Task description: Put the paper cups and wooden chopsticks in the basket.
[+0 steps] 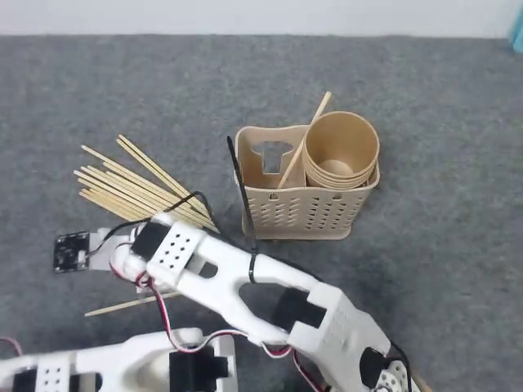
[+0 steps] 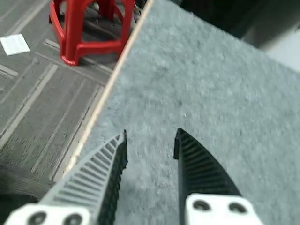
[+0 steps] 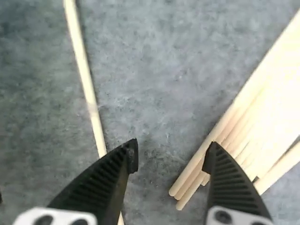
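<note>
I read right pincer (image 3: 172,151) apart, low between lone chopstick (image 3: 84,79) and chopstick pile (image 3: 262,117) | left pincer (image 2: 151,136) apart above surface (image 2: 211,70) near its edge | cups (image 1: 341,147) stacked in basket (image 1: 302,214)

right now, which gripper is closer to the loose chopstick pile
Right. The right gripper hangs open at the ends of the chopstick pile; the left gripper is open over bare mat by the table edge.

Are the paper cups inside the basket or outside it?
Inside: the stacked paper cups stand upright in the right compartment of the basket.
</note>
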{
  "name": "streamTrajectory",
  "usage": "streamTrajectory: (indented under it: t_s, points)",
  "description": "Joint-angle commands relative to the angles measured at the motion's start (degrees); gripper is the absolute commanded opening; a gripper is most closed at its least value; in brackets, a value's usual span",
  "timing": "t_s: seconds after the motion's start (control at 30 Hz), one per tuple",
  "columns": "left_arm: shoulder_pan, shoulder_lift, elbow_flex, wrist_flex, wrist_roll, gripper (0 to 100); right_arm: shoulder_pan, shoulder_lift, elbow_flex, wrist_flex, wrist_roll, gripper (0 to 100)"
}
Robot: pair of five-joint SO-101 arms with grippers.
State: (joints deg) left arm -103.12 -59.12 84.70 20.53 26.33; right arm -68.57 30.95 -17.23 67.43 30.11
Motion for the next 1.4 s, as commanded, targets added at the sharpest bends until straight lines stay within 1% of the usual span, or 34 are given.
streamTrajectory:
  t_s: [0.0,0.1,0.13,0.2,0.3,0.37,0.47,0.57,0.67,0.77,0.83,0.9,0.97,1.07,1.23,1.37]
  points:
    - [-1.14,-2.64,-1.71,-4.92,2.02,15,1.1,1.01,-4.84,-1.36,-4.75,22.7]
    - [-3.08,-3.34,-2.33,-9.32,2.55,15,2.07,3.74,-7.65,-1.54,-9.76,22.7]
    - [-3.25,-3.6,-3.12,-9.67,2.55,15,2.07,4.26,-8.35,-1.54,-10.81,22.7]
    - [-2.29,-3.96,-5.85,-7.91,2.29,15,2.07,4.62,-8.79,-1.19,-12.4,22.7]
    - [-0.62,-3.87,-11.56,-2.99,2.2,15,1.8,4.62,-8.79,-0.04,-12.92,22.5]
    - [0.7,-3.6,-15.78,0.53,2.2,15,1.19,4.62,-8.79,1.1,-12.48,22.5]
    - [4.13,-3.43,-21.93,5.8,1.67,15,0.75,4.62,-8.97,4.18,-7.56,22.4]
    - [8.79,-1.14,-27.3,9.23,-0.88,15,0.66,4.62,-9.23,8.57,-3.34,22.4]
    - [13.71,4.92,-33.1,12.31,-1.05,15,0.22,3.56,-9.32,12.35,-0.7,22.4]
    - [17.76,13.98,-39.43,15.74,-1.14,15,1.1,0.66,-10.11,15.16,-0.88,22.4]
    - [20.75,20.75,-43.38,19.78,-2.46,15,2.51,-2.07,-10.73,16.92,-0.88,22.4]
    - [24.0,27.25,-46.99,25.23,-5.98,15,4.18,-5.41,-10.81,18.15,-0.88,22.4]
    - [26.99,33.05,-49.8,32.26,-8.35,15,5.58,-8.66,-10.81,19.47,-0.88,22.4]
    - [30.33,39.74,-52.79,42.73,-9.14,15,7.08,-12.53,-10.81,21.85,-0.88,22.4]
    - [34.46,45.89,-53.05,54.68,-9.41,15,7.34,-12.44,-10.73,23.34,-0.97,22.4]
    - [38.07,46.68,-49.45,60.04,-14.07,15,7.34,-10.15,-10.73,23.08,-0.44,22.4]
